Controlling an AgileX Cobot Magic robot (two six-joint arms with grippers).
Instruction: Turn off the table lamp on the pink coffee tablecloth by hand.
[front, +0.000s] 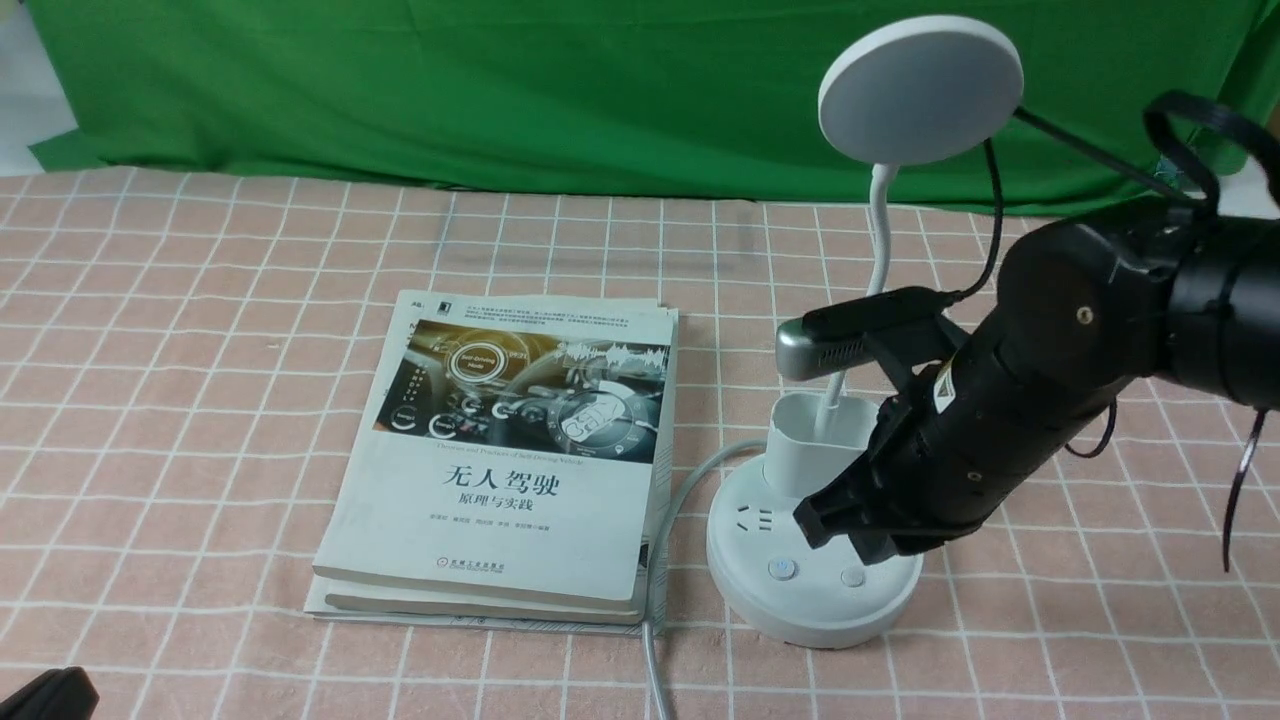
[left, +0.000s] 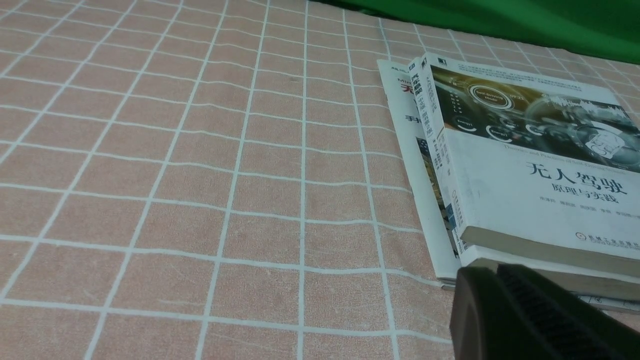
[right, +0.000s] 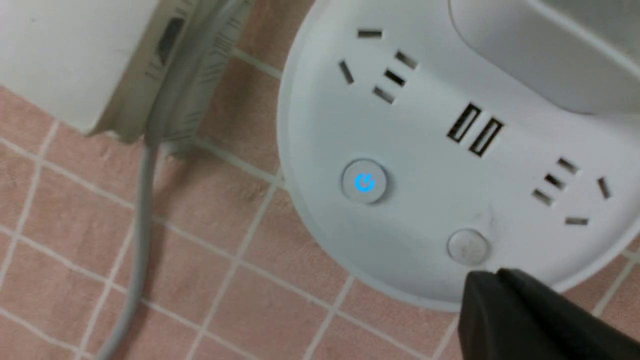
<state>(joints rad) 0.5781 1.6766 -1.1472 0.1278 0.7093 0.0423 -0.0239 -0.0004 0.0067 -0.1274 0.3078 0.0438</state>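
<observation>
The white table lamp (front: 920, 90) stands on the pink coffee tablecloth (front: 200, 350), its thin neck rising from a cup-shaped holder (front: 812, 440) on a round base (front: 800, 600). My right gripper (front: 815, 520), the hand, hovers low over the base's right half, fingers pressed together and holding nothing. Seen from the right wrist, its tip (right: 487, 280) sits just beside a plain round button (right: 467, 246). A second button (right: 364, 182) glows blue. My left gripper (left: 487, 275) is shut and empty, at the near left corner (front: 45, 695).
A stack of white books (front: 510, 460) lies left of the lamp base, and a grey power cord (front: 655, 600) runs between them toward the front edge. A green backdrop (front: 500, 90) hangs behind. Loose black cables (front: 1190, 140) loop off my right arm.
</observation>
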